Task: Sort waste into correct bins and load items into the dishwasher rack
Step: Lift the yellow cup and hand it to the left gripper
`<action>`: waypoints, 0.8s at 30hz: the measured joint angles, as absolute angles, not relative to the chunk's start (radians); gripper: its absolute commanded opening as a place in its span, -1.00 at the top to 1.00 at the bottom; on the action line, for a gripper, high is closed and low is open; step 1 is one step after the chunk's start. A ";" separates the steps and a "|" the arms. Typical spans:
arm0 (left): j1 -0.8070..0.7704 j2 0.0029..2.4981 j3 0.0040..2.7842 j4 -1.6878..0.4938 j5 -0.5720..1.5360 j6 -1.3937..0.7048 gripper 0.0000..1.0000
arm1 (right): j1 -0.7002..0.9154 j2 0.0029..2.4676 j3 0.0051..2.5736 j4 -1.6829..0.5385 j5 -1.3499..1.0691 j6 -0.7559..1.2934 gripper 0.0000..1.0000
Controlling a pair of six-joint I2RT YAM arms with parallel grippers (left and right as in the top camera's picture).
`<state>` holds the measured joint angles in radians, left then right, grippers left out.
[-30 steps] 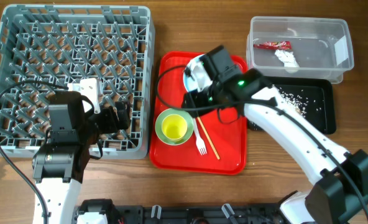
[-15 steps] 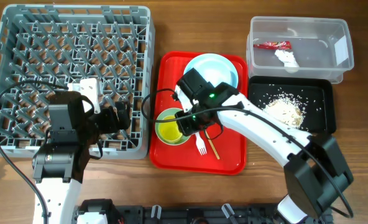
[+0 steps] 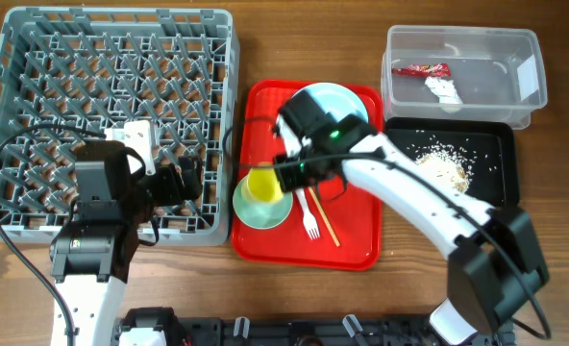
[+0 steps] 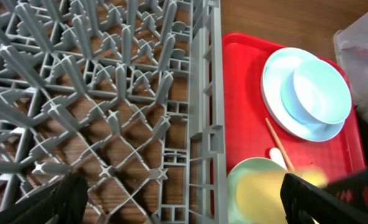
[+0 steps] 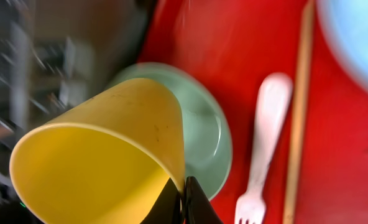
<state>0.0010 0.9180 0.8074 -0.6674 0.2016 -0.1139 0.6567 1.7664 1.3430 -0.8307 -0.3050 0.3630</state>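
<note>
Dishwasher rack [image 3: 35,58]: 1, grey-blue.
Red tray [image 3: 357,245]: 1.
Bins: 2, namely clear tub [image 3: 530,58], 1; black tray [image 3: 491,187], 1.
Plate [image 4: 276,93]: 1, pale blue-white.
Bowls: 2, namely green bowl [image 3: 265,213], 1; pale blue bowl [image 4: 321,92], 1.
Yellow cup [image 3: 262,185]: 1.
White fork [image 3: 310,219]: 1.
Chopsticks [image 3: 325,226]: 1 stick resolved; single or pair, cannot tell.
Red wrapper [image 3: 421,69]: 1.
White tissue [image 3: 445,88]: 1.
Crumb heap [image 3: 443,168]: 1.
</note>
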 measured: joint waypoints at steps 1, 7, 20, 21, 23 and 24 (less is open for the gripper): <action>0.001 0.918 0.807 -0.659 0.215 -0.114 -1.00 | 0.637 1.755 1.361 -0.830 -0.305 0.363 0.91; 0.001 0.921 0.807 -0.588 0.351 -0.117 -1.00 | 0.487 1.640 1.422 -0.820 -0.330 0.363 0.91; 0.001 1.151 0.809 -0.113 0.897 -0.216 -1.00 | 0.253 1.605 1.436 -0.737 -0.833 0.354 0.91; 0.001 1.169 0.811 -0.065 0.944 -0.230 -1.00 | 0.253 1.605 1.436 -0.729 -0.882 0.354 0.91; 0.001 1.201 0.812 0.031 1.022 -0.266 -1.00 | 0.253 1.605 1.436 -0.714 -0.954 0.355 0.91; 0.001 1.214 0.813 0.070 1.050 -0.284 -1.00 | 0.253 1.605 1.436 -0.704 -0.995 0.354 0.91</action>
